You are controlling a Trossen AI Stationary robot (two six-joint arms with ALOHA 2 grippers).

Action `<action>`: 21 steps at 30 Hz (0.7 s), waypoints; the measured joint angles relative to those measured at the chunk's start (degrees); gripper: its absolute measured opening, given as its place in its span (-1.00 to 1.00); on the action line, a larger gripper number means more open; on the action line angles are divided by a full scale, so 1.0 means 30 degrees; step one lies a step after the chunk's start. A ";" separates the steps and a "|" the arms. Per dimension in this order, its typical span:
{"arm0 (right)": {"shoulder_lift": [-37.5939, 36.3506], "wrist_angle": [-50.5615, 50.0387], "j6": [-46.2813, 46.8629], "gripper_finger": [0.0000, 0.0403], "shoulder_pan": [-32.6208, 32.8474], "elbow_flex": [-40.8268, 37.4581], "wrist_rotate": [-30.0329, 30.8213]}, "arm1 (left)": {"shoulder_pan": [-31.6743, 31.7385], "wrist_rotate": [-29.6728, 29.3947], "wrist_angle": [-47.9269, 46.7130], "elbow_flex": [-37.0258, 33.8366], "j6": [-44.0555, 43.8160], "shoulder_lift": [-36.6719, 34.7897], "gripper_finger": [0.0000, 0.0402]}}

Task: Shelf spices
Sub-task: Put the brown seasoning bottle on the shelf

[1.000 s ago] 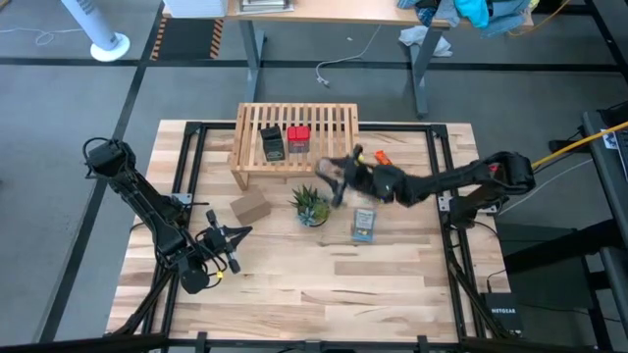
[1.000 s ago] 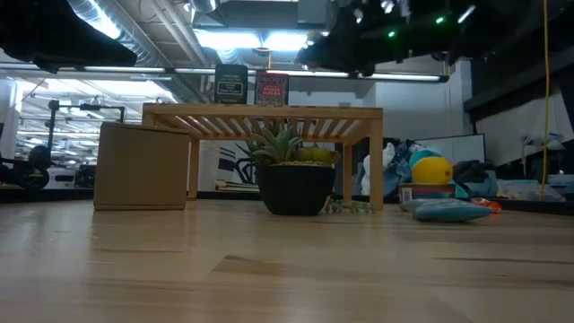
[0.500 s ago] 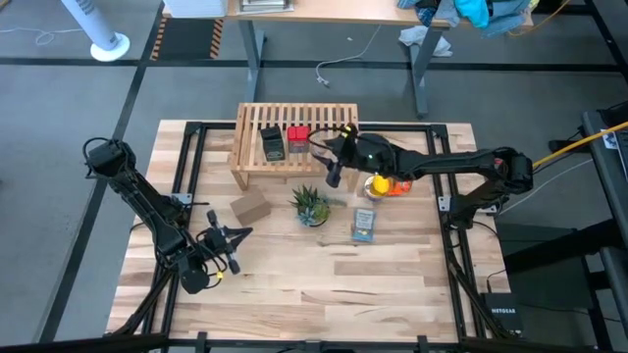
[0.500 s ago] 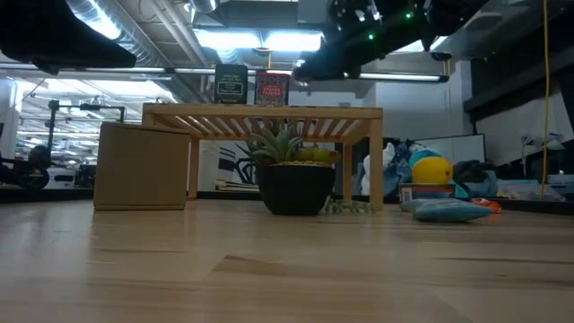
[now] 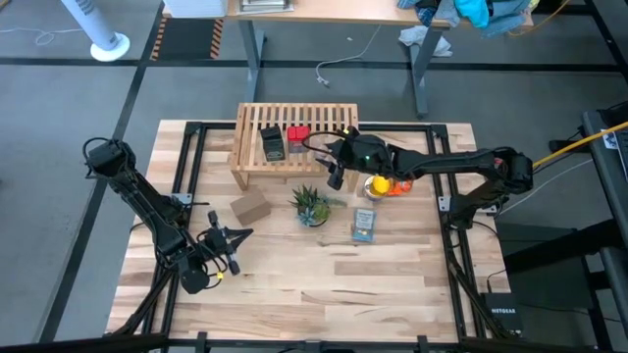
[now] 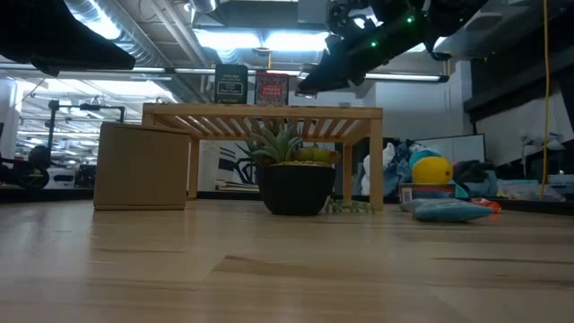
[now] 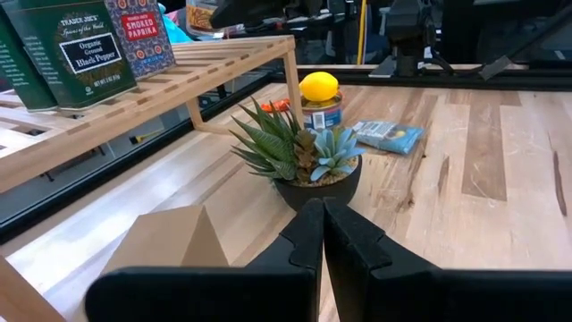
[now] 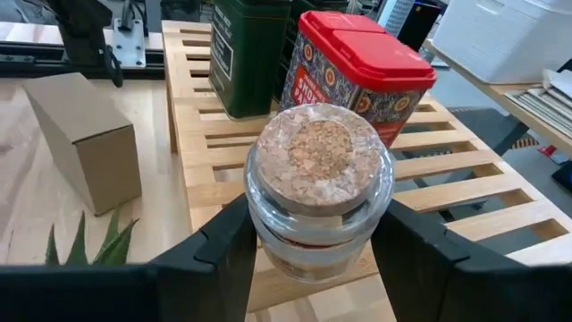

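Note:
The light-wood shelf (image 5: 294, 137) stands on its side legs at the table's far middle. On its slatted top stand the dark tin (image 5: 273, 145) and the red tin (image 5: 297, 137), seen close up as the dark tin (image 8: 246, 54) and the red tin (image 8: 357, 76). My right gripper (image 5: 335, 176) is at the shelf's near right corner, shut on the small cork-topped glass jar (image 8: 319, 192). My left gripper (image 7: 322, 237) is shut on nothing and waits near the table's near left (image 5: 221, 245). My right gripper pinches the jar by its glass sides just below the cork lid (image 8: 319, 152), one finger (image 8: 219, 255) on each side. The fingers come slanting from the table's right. The jar is upright over the shelf's slats (image 8: 223, 192); I cannot tell whether its base touches them.
A cardboard box (image 5: 251, 207) and a potted plant (image 5: 312, 206) stand in front of the shelf. A lemon on a can (image 5: 377, 184) and a flat blue packet (image 5: 364, 225) lie to the right. The near half of the table holds only my left arm.
My right gripper has carried the jar from above the plant's right side toward the far edge, to the shelf's right end, uncovering the lemon. It then sank a little toward the shelf top. The jar has stayed in its fingers throughout.

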 joint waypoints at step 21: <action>0.1111 0.0322 -0.0015 -0.01 -0.0723 0.0000 -0.1028 | 0.0000 -0.0022 -0.0005 0.0000 0.0007 0.0002 -0.97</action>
